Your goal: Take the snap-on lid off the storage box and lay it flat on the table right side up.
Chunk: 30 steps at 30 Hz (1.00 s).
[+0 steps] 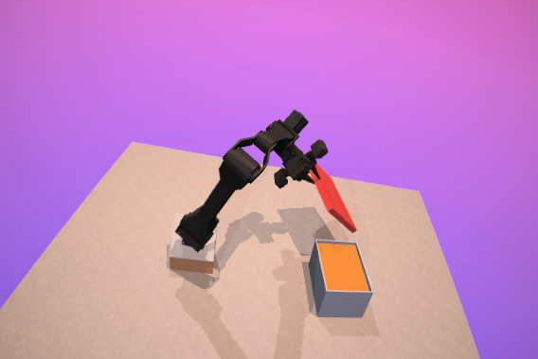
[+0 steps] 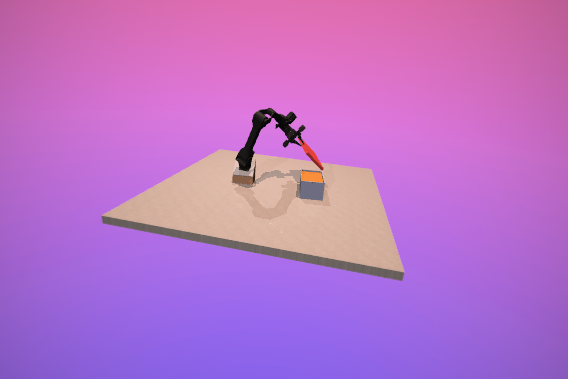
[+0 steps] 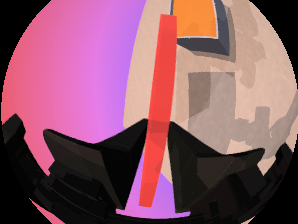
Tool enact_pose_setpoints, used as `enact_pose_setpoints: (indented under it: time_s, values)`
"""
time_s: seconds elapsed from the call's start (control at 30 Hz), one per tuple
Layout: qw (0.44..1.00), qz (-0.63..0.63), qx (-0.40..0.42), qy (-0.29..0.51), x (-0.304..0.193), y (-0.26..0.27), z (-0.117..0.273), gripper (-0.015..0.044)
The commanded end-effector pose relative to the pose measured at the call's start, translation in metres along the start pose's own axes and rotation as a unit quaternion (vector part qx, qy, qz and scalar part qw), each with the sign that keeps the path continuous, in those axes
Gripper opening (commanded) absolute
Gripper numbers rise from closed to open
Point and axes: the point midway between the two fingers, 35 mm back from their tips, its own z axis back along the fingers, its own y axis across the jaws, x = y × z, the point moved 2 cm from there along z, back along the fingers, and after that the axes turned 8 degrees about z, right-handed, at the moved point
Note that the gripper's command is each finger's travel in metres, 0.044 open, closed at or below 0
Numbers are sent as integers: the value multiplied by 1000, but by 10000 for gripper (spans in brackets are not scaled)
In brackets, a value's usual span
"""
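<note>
The red lid (image 1: 335, 199) (image 2: 311, 153) (image 3: 165, 70) is off the box and held in the air, steeply tilted, its lower end above and behind the box in the top view. My gripper (image 1: 316, 177) (image 2: 300, 143) (image 3: 158, 124) is shut on the lid near its upper end; the wrist view shows the lid edge-on between the two fingers. The grey-blue storage box (image 1: 345, 304) (image 2: 311, 191) (image 3: 202, 46) stands upright and open on the table, with its inside orange. The lid does not touch the box in the wrist view.
The table (image 1: 256, 315) (image 2: 200, 213) carries the arm's base block (image 1: 190, 264) (image 2: 243, 179) to the left of the box. The table's far edge lies behind the gripper and its right edge lies to the right of the box. Shadows of the arm and lid fall beside the box.
</note>
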Motion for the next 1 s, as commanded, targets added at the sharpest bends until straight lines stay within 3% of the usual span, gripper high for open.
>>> enact_pose_setpoints:
  time_s: [0.0,0.97]
  values:
    - [1000,-6,6,-2,-10,5,3,0]
    - [1000,-8,6,-1,-67,11,7,0]
